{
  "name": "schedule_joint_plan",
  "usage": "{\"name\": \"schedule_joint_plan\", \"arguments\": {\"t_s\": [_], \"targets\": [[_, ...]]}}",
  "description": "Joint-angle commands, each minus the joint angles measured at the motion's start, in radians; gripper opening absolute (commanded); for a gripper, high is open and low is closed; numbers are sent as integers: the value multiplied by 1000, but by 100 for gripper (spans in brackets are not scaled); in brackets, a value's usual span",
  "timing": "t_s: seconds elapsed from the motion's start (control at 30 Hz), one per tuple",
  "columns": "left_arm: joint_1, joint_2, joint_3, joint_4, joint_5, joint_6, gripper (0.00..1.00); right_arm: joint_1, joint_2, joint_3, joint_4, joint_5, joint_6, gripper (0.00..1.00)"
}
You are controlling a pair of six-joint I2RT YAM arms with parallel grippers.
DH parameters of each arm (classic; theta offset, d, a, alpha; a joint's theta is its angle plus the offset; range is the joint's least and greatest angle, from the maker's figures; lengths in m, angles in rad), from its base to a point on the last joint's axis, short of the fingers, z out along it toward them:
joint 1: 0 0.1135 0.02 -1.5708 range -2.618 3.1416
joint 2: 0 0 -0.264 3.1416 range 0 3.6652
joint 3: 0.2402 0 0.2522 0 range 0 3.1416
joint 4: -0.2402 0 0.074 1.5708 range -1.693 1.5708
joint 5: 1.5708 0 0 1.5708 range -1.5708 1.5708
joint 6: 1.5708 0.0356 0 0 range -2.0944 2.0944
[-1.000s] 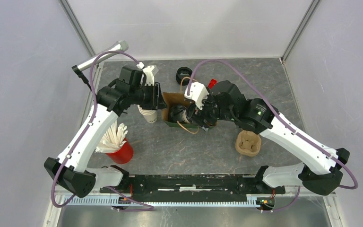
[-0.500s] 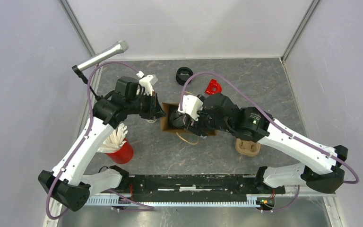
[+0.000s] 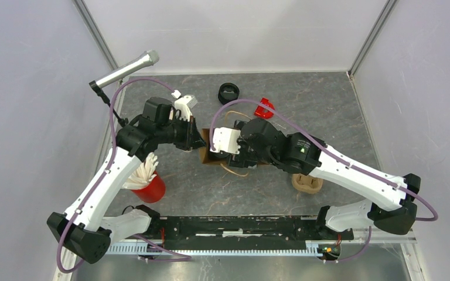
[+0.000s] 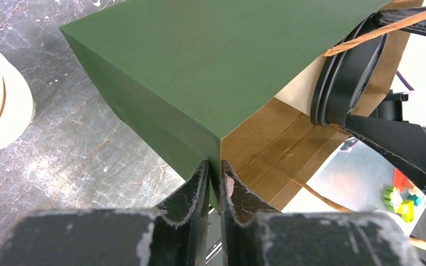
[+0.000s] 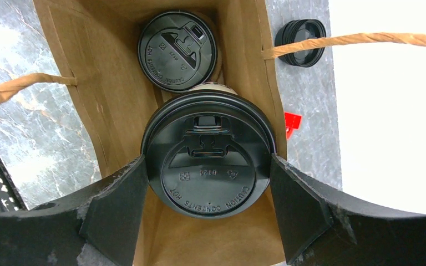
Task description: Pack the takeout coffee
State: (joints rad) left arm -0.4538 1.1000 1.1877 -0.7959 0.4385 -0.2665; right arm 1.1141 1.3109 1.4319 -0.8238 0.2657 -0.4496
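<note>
A paper bag (image 4: 199, 72), green outside and brown inside, stands upright at the table's middle (image 3: 206, 157). My left gripper (image 4: 215, 174) is shut on the corner of the bag's open rim, one finger outside and one inside. Inside the bag (image 5: 116, 94), one takeout coffee cup (image 5: 177, 50) with a black lid rests at the far end. A second lidded cup (image 5: 208, 155) sits nearer the mouth. My right gripper (image 5: 208, 166) is shut on this cup, its fingers (image 5: 116, 205) against both sides of the lid. From above, both grippers (image 3: 198, 139) (image 3: 234, 153) meet at the bag.
A red cup of white sticks (image 3: 146, 181) stands front left. A cardboard cup carrier (image 3: 306, 182) is under the right arm. A loose black lid (image 3: 228, 92) and a red piece (image 3: 263, 108) lie at the back. A cream cup (image 4: 0, 111) stands left of the bag.
The right arm has lowered its cup a little deeper into the bag. The left gripper has closed on the bag's rim.
</note>
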Motion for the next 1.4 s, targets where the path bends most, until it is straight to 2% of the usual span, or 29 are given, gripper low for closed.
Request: {"name": "schedule_joint_plan", "arguments": {"t_s": [0.0, 0.2, 0.57, 0.93, 1.13, 1.37], "targets": [[-2, -33, 0, 51, 40, 43, 17, 19, -11, -10, 20, 46, -87, 56], [-3, -41, -38, 163, 84, 32, 17, 61, -17, -38, -12, 64, -120, 56], [-2, 60, -14, 293, 106, 36, 18, 127, -49, -109, -5, 116, -75, 55], [-3, -31, -62, 146, 85, -8, 58, 158, -76, -157, 22, 141, -61, 55], [-4, -71, -81, 55, 32, -8, 65, 159, -78, -142, 10, 141, -45, 54], [-6, -5, -77, 48, -1, -10, 66, 164, -55, -97, -35, 164, -34, 53]]}}
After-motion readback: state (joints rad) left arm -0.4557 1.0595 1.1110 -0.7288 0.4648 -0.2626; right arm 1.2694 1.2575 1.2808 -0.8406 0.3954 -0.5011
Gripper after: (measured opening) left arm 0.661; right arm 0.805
